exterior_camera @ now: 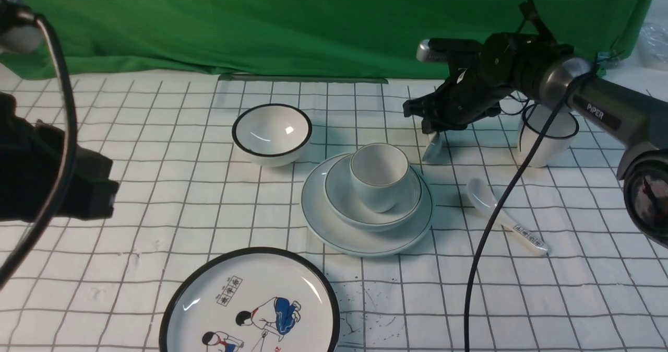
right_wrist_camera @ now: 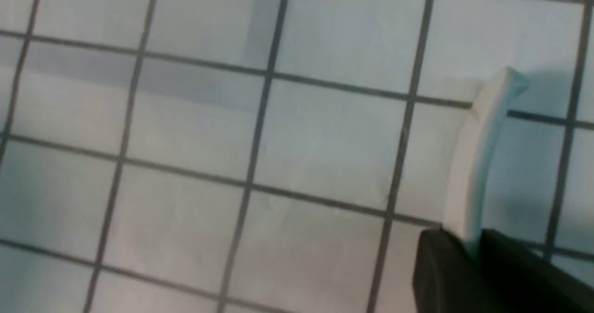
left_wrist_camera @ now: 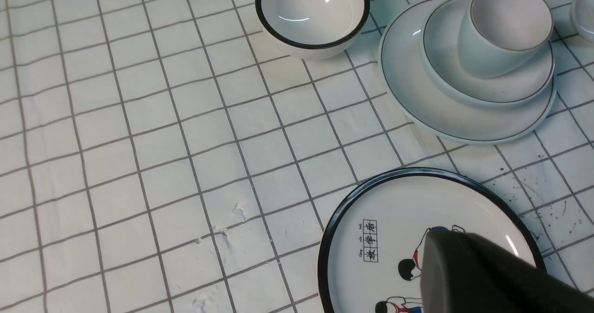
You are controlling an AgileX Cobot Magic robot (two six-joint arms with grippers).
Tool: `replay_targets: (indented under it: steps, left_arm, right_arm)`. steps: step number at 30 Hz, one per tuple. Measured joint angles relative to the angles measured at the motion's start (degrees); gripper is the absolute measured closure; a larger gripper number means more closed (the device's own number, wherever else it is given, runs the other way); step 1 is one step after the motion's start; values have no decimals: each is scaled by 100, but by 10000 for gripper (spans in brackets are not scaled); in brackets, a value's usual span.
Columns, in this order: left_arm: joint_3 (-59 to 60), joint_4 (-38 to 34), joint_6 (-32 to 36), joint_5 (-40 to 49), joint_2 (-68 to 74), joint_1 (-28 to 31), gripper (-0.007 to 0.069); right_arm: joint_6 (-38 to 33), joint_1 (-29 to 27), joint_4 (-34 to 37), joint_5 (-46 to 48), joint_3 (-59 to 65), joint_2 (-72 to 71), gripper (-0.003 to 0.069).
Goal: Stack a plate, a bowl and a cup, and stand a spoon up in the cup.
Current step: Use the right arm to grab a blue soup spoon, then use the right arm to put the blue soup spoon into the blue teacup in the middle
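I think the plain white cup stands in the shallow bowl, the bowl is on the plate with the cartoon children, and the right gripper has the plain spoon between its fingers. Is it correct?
Not quite: the bowl sits on the plain pale plate, as the front view shows; the cartoon plate lies apart. The rest is right.

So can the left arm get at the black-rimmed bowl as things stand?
Probably yes: the bowl stands upright on the table, nothing on it, and the left pincer holds nothing.
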Motion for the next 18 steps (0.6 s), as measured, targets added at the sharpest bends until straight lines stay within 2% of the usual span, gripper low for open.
replay_targets:
  steps: [5, 13, 14, 16, 18]
  left_arm:
    - [19, 8, 13, -75, 0, 0, 624]
    - [26, -5, 13, -182, 0, 0, 624]
    - [26, -40, 13, -183, 0, 0, 624]
    - [26, -41, 13, -196, 0, 0, 624]
    - [26, -60, 13, -230, 0, 0, 624]
  right_arm:
    - [-562, 21, -12, 534, -43, -780, 573]
    - [-1221, 162, -13, 406, 616, -2519, 573]
    - [-1365, 266, 62, -115, 1377, -3074, 573]
    - [-1449, 340, 143, -564, 1863, -3346, 573]
    - [-1647, 637, 307, -2122, 3176, -3891, 573]
